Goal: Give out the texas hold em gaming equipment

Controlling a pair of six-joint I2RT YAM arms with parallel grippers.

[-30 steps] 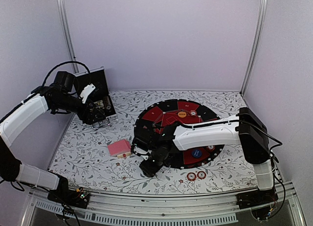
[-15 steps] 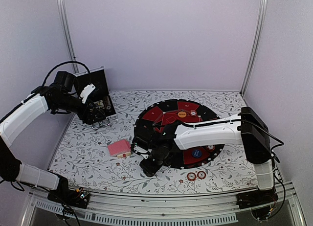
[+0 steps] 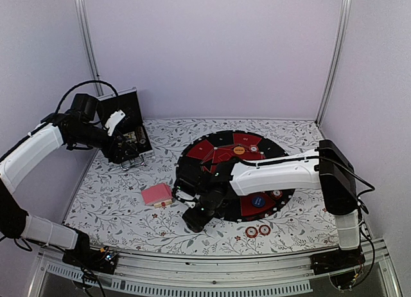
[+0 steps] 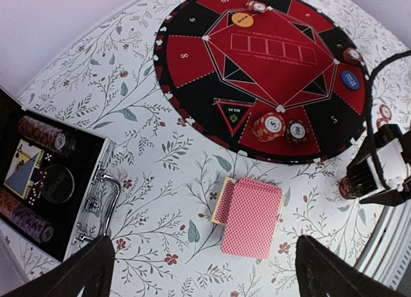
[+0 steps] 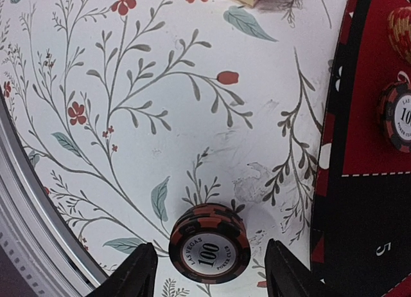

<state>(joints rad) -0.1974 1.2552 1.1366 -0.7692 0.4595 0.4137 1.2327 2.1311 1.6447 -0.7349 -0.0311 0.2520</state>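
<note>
A stack of brown-and-orange poker chips marked 100 stands on the floral tablecloth, just left of the round black-and-red poker mat. My right gripper is open around the stack, with a gap on each side. From above, the right gripper is low at the mat's near-left edge. The pink-backed playing cards lie in a pile left of the mat. My left gripper hangs open high above them, holding nothing. An orange disc and a blue disc sit on the mat.
The open black case, with rows of chips inside, stands at the back left under the left gripper. Two chip stacks rest on the mat's near-left sector. Two red-and-white chips lie near the front edge.
The right gripper has stayed low by the mat's near-left edge with only a slight shift. The left arm has not moved.
</note>
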